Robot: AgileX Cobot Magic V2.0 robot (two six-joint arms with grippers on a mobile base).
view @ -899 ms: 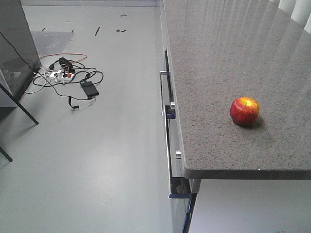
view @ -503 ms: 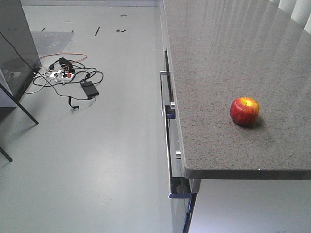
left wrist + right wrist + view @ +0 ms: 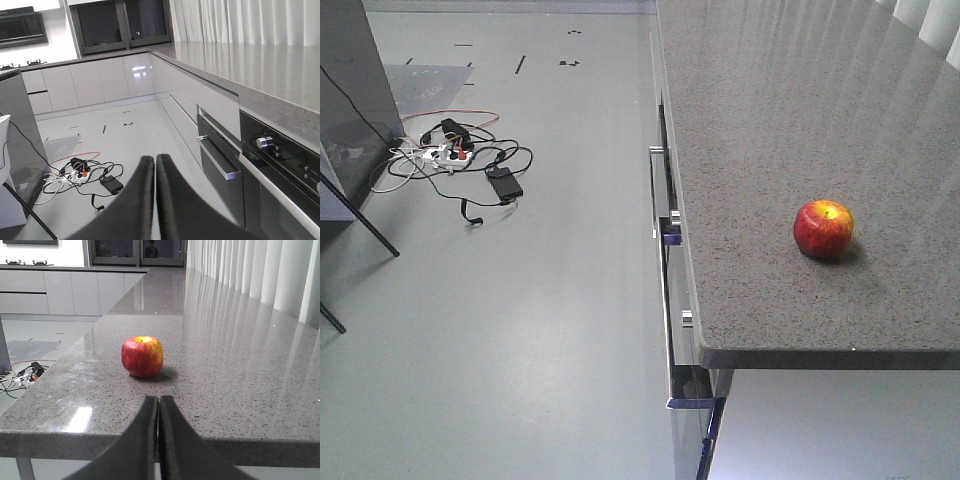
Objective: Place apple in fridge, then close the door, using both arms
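Observation:
The apple, red with a yellow-green top, stands on the grey speckled countertop near its front edge. In the right wrist view the apple lies straight ahead of my right gripper, which is shut on nothing and hovers before the counter's front edge, well short of the fruit. My left gripper is shut and empty, hanging over the floor beside the cabinet fronts. A dark grey fridge side shows at the far left. Its door cannot be made out. Neither gripper appears in the front view.
A tangle of cables with a power strip lies on the floor at left. Thin black legs slant beside the fridge. Metal drawer handles jut from the cabinet under the counter. An oven front with a knob stands right of the left gripper.

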